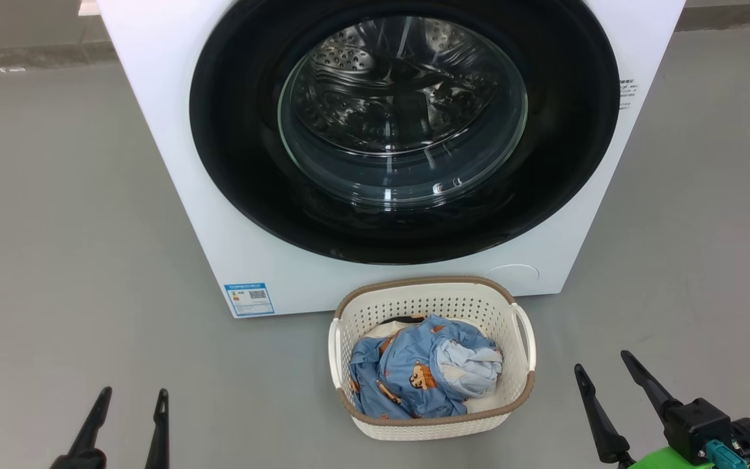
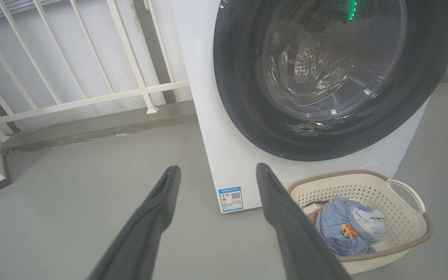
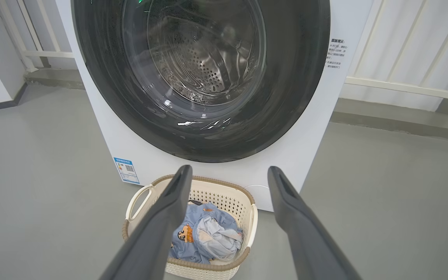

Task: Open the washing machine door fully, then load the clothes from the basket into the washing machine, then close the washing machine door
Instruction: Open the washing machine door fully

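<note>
The white washing machine (image 1: 173,150) stands straight ahead, its round black door (image 1: 232,163) shut flat against the front, steel drum visible through the glass. On the floor before it sits the cream basket (image 1: 430,426) holding the blue bear-print clothes (image 1: 414,378). My left gripper (image 1: 133,398) is open at the lower left, well apart from the basket. My right gripper (image 1: 605,363) is open at the lower right, just right of the basket. The wrist views show the door (image 2: 247,116) (image 3: 294,97), the basket (image 2: 387,256) (image 3: 208,268) and the clothes (image 2: 340,229) (image 3: 204,237).
Grey floor (image 1: 56,260) spreads on both sides of the machine. A white railing (image 2: 91,97) (image 3: 406,87) with a low grey curb runs behind it. A blue label (image 1: 249,299) marks the machine's lower left corner.
</note>
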Robot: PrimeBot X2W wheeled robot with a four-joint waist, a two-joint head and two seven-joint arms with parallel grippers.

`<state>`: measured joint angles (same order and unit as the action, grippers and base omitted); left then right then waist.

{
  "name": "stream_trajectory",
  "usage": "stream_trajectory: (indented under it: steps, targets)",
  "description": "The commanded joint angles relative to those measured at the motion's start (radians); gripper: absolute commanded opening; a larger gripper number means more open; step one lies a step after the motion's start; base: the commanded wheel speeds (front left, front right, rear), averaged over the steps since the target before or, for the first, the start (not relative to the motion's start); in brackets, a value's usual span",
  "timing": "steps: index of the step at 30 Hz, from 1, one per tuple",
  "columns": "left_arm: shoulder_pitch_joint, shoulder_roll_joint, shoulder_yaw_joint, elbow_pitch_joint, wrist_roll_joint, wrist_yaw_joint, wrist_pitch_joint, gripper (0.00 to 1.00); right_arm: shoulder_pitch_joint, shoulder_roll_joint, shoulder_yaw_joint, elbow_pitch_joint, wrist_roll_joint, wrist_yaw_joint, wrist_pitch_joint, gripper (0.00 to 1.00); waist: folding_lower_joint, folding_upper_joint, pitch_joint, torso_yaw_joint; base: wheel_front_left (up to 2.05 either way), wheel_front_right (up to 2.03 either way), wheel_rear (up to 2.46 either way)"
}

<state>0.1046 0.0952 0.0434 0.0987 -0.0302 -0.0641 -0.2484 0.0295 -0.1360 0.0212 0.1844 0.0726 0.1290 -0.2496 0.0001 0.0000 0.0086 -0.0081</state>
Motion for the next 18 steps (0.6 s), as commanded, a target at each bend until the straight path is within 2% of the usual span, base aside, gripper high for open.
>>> stream_trajectory:
  steps: [1,9,18]
  targets:
    - [-0.019,0.007,0.04,-0.019,0.004,-0.002,-0.013,1.0,-0.008,-0.009,0.021,-0.026,-0.002,0.002,-0.012,1.0,-0.0001,0.0,0.001,0.0,0.0,0.0,0.0]
    - [-0.019,-0.001,0.049,-0.014,0.01,-0.005,-0.013,1.0,-0.008,-0.004,0.024,-0.022,0.001,0.002,-0.012,1.0,-0.0001,0.0,0.002,-0.001,0.32,0.34,-0.66]
    - [-0.022,-0.006,0.058,-0.019,0.013,-0.006,-0.013,1.0,-0.01,-0.002,0.028,-0.02,0.003,0.002,-0.012,1.0,-0.0001,0.0,0.004,-0.007,0.95,1.02,-1.97]
